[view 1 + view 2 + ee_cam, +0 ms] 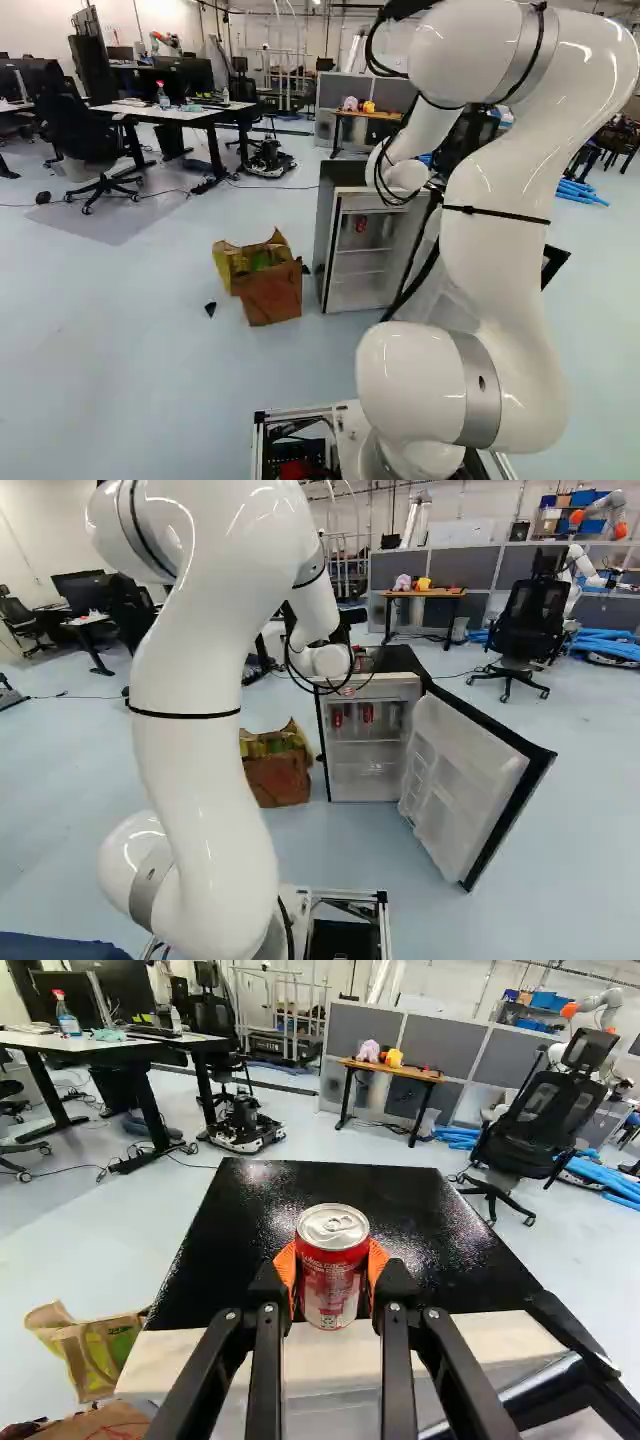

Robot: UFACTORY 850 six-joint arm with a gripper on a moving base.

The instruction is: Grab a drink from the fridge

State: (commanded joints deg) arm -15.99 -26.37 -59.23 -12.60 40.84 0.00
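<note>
The red soda can (333, 1278) was upright, with a silver lid, a pull tab and pale markings on its side. The gripper (362, 658) had it clamped between both orange pads, near the mini fridge's (362, 778) black top. At the centre of the right base view, the fridge's door (462, 790) hung open; red cans (367, 713) stood in its upper part.

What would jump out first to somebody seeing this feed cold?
The red can, held in the gripper between orange pads, seen against the fridge's black top in the wrist view. Next, the fridge door, swung wide open right of the cabinet in the right base view. My white arm looms large in both base views.
</note>
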